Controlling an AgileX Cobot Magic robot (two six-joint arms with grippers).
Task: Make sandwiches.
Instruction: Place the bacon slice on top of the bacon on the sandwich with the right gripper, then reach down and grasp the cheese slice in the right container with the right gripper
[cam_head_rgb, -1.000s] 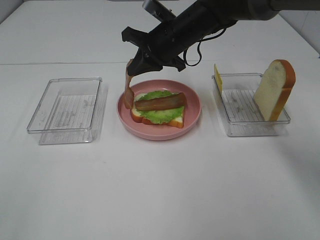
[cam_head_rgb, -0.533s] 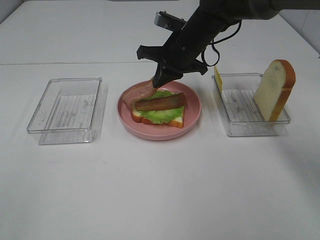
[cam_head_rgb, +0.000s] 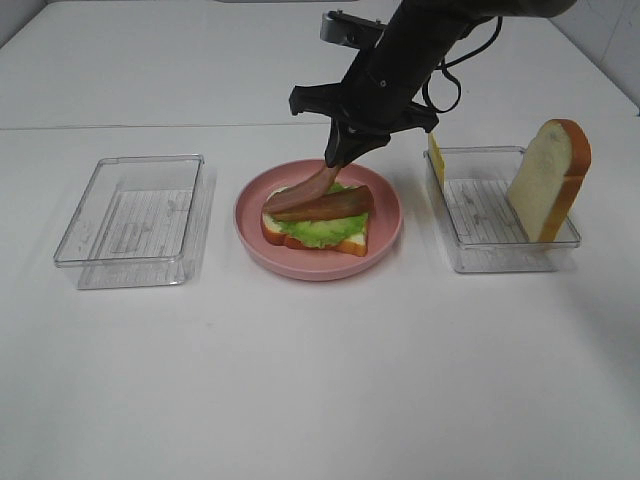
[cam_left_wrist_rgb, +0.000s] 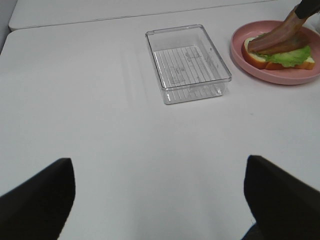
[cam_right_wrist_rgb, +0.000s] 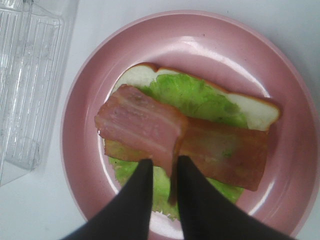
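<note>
An open sandwich (cam_head_rgb: 315, 228), white bread under green lettuce, lies on the pink plate (cam_head_rgb: 385, 232). One brown bacon strip (cam_head_rgb: 338, 203) lies flat across the lettuce. My right gripper (cam_head_rgb: 338, 158) hangs over the plate's far side, shut on the end of a second bacon strip (cam_head_rgb: 298, 196), whose lower end rests on the sandwich. The right wrist view shows the gripper (cam_right_wrist_rgb: 172, 185) pinching that strip (cam_right_wrist_rgb: 140, 125) beside the first strip (cam_right_wrist_rgb: 225, 150), above lettuce (cam_right_wrist_rgb: 192, 97). My left gripper (cam_left_wrist_rgb: 157, 200) is open and empty over bare table, well short of the sandwich (cam_left_wrist_rgb: 277, 52).
A clear tray (cam_head_rgb: 500, 250) at the right holds an upright bread slice (cam_head_rgb: 548, 180) and a yellow cheese square (cam_head_rgb: 436, 155) at its far corner. An empty clear tray (cam_head_rgb: 135, 215) lies left of the plate; it also shows in the left wrist view (cam_left_wrist_rgb: 187, 62).
My right gripper has moved right and slightly down, bringing the bacon strip from hanging at the plate's left edge to rest on the sandwich. The left arm has not visibly moved.
</note>
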